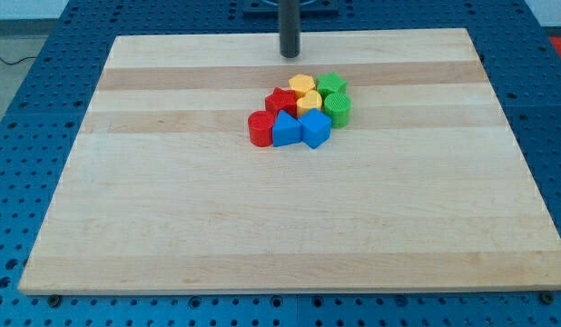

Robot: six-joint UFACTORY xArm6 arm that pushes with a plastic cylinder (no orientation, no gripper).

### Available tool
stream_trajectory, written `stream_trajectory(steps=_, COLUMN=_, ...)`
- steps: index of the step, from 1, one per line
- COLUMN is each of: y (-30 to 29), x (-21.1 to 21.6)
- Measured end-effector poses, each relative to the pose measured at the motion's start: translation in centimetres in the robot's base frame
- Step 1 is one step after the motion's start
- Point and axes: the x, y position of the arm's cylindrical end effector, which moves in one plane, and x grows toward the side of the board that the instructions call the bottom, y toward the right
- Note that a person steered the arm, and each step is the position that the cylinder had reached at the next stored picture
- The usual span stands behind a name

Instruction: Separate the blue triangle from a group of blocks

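The blue triangle [285,130] sits at the bottom of a tight cluster of blocks near the board's middle. A red cylinder [260,129] touches it on the left and a blue cube [315,128] on the right. Above them sit a red star-like block [280,100], a yellow hexagon [302,85], a second yellow block [309,101], a green star-like block [331,85] and a green cylinder [338,108]. My tip [290,54] stands at the view's top, apart from the cluster, above the yellow hexagon.
The wooden board [172,209] lies on a blue perforated table [26,136]. The board's top edge is just above my tip.
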Motion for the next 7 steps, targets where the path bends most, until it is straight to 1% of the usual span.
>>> stream_trajectory(steps=1, y=9.3, x=2.5)
stream_trajectory(steps=2, y=17.5, x=7.8)
stream_trajectory(steps=3, y=19.1, x=14.5)
stream_trajectory(steps=4, y=15.6, x=17.0)
stream_trajectory(steps=5, y=9.5, x=18.9)
stream_trajectory(steps=7, y=-4.3, x=20.0)
